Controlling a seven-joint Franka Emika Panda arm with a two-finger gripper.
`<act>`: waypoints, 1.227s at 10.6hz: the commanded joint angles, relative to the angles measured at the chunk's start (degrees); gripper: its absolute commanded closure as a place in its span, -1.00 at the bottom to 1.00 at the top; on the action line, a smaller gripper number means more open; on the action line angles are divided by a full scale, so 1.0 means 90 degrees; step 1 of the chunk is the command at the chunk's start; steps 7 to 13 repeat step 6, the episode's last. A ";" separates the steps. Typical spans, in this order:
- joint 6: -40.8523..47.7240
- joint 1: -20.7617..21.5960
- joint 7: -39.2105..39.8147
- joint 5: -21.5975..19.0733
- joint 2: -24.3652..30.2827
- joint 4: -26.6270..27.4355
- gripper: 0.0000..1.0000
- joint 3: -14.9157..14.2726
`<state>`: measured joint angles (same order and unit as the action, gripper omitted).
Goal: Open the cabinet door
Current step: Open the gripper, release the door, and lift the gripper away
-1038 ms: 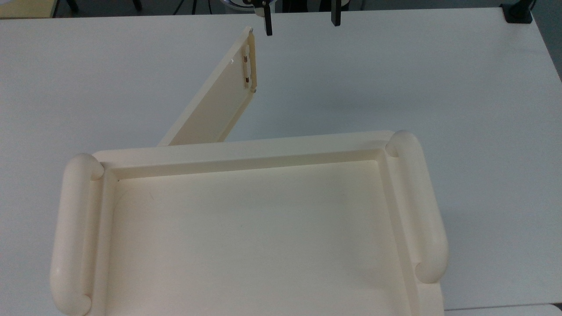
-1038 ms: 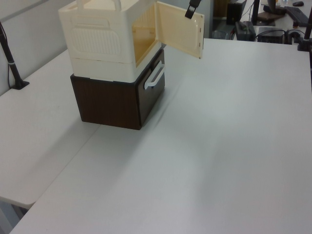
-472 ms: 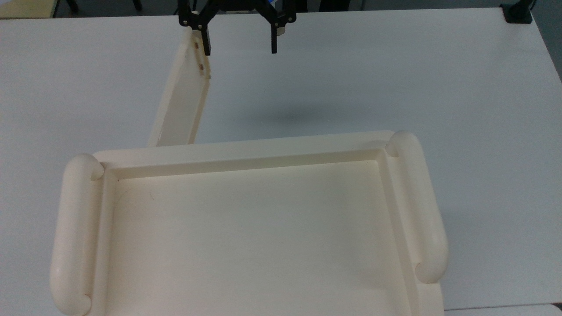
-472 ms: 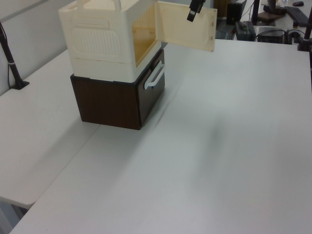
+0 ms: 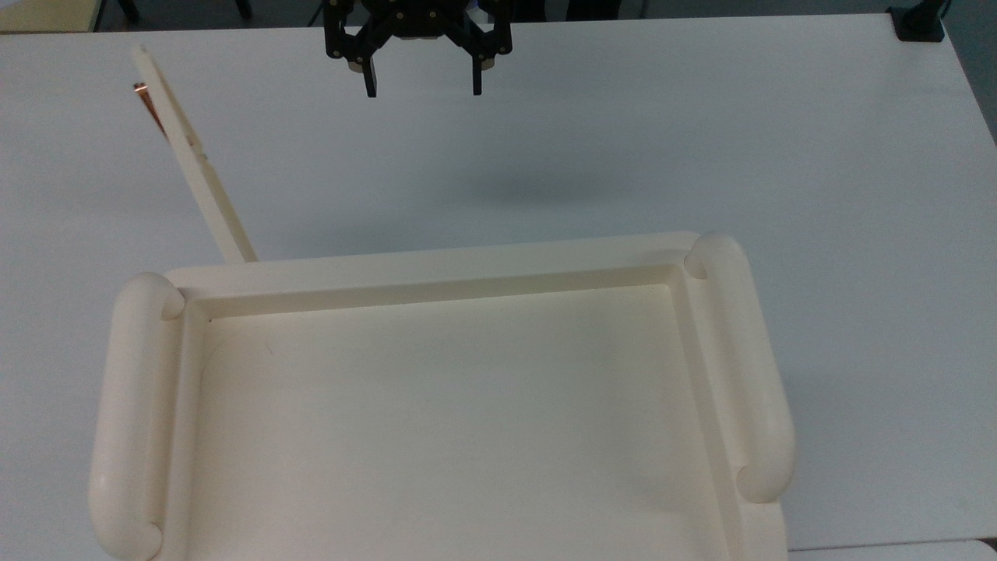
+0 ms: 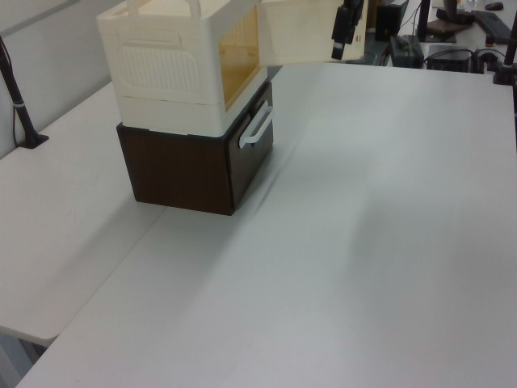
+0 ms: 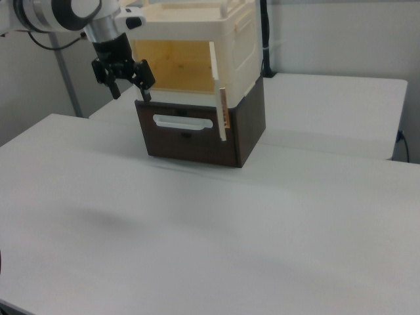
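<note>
The cream cabinet door [image 5: 204, 183] stands wide open; in the top view I see it edge-on, slanting up and left from the cabinet's front left corner, with a copper-coloured piece [image 5: 142, 89] near its free edge. It also shows as a flat panel, the door [image 6: 295, 32], in the left view and as a thin edge, the door [image 7: 218, 92], in the right view. My gripper [image 5: 423, 84] hangs open and empty in front of the cabinet mouth, apart from the door. The gripper [image 7: 130, 92] sits out in front of about the middle of the cabinet's front.
The cream cabinet [image 6: 174, 65] rests on a dark brown drawer unit [image 7: 197, 134] with a white handle [image 7: 182, 122]. Its tray-like top [image 5: 436, 265] carries two rounded rails [image 5: 132, 413]. The white table [image 5: 701, 140] stretches around it. Cables and black stands sit at the table's far edges.
The door has swung much further open, toward the top view's left. My gripper no longer touches the door's free edge and has moved down and sideways.
</note>
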<state>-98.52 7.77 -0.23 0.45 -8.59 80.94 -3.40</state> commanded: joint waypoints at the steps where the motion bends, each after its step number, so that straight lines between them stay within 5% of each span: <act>1: 0.0136 -0.0120 -0.0034 0.0272 0.0621 0.1014 -1.00 -0.0013; 13: 0.0468 -0.0258 -0.0043 0.0263 0.0828 0.1270 -1.00 0.0016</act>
